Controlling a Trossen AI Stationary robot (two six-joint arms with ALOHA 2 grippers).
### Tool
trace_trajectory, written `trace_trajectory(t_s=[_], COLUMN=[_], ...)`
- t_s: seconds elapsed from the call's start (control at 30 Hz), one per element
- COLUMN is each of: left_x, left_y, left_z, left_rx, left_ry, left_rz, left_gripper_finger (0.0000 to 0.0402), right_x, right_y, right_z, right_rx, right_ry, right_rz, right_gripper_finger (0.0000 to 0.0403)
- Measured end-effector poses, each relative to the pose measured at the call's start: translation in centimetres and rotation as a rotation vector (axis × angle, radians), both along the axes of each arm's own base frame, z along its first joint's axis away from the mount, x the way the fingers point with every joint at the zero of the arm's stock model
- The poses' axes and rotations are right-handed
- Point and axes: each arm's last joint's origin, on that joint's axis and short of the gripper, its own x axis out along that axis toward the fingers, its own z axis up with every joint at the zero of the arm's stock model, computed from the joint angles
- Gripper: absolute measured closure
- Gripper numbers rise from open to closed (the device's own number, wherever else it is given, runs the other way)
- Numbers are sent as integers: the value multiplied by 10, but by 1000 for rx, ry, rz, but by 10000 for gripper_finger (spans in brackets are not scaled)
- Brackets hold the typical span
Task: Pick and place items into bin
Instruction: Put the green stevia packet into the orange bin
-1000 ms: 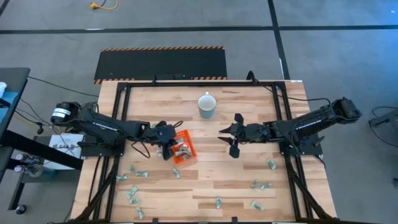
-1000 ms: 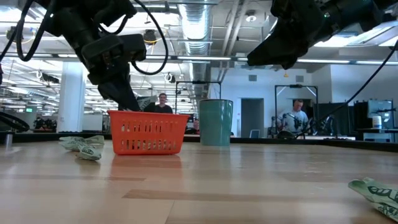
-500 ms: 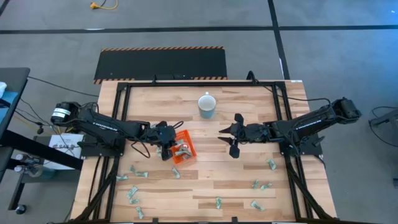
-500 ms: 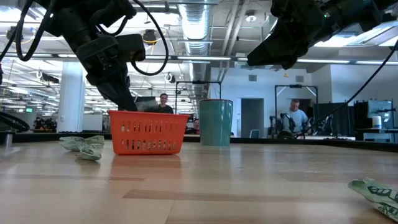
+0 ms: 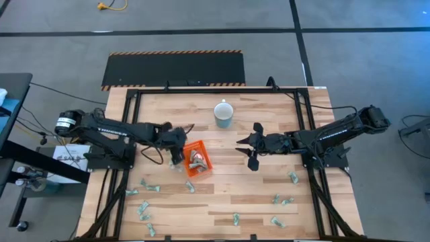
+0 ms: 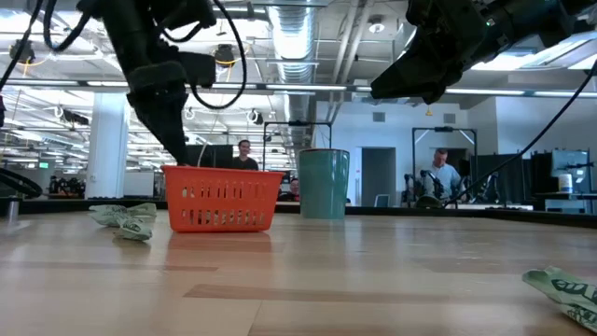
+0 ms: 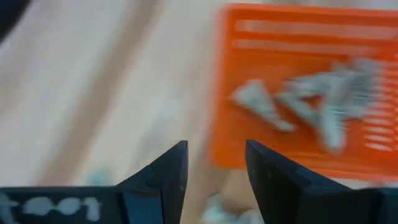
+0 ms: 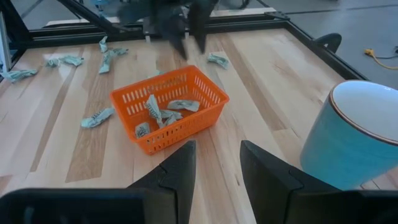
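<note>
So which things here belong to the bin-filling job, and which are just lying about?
Part of the job:
- orange bin, a few wrapped pieces already inside
- loose wrapped pieces scattered over the table
- left tool, open, beside the bin

Just lying about:
- mug
- right tool, open, waiting mid-table

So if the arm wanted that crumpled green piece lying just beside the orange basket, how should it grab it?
From straight above, fingers closing across the loose piece's narrow middle. It lies flat on the wood, apart from the basket, so there is no raised edge to grip from the side.

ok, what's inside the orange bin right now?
The bin holds a few crinkled green-and-white items in a loose pile. Anything beneath the pile is hidden, so no exact count.
</note>
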Motion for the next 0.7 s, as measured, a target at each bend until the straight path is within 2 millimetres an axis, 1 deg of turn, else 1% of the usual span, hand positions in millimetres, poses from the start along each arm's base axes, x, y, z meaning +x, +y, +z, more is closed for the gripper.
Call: trace_trajectory(t_s=[0.07, 0.13, 0.27, 0.37, 0.5, 0.6, 0.7], left_x=[-5, -12, -27, -35, -37, -41, -43], left_y=[6, 13, 30, 42, 56, 63, 70], left_z=[7, 9, -1, -13, -25, -29, -29], left_rx=[61, 107, 93, 56, -18, -65, -67], left_ry=[59, 121, 236, 292, 268, 268, 273], left_rz=[90, 180, 280, 279, 241, 220, 222], left_gripper_finger=[251, 251, 251, 251, 251, 245, 232], right_x=[0, 0, 0, 0, 0, 0, 0], right_y=[0, 0, 0, 0, 0, 0, 0], right_z=[0, 0, 0, -1, 0, 0, 0], right_rx=[0, 1, 0, -2, -1, 1, 1], right_ry=[1, 1, 5, 6, 6, 5, 5], right_rz=[1, 3, 3, 4, 4, 3, 3], right_gripper_finger=[284, 284, 284, 284, 284, 284, 284])
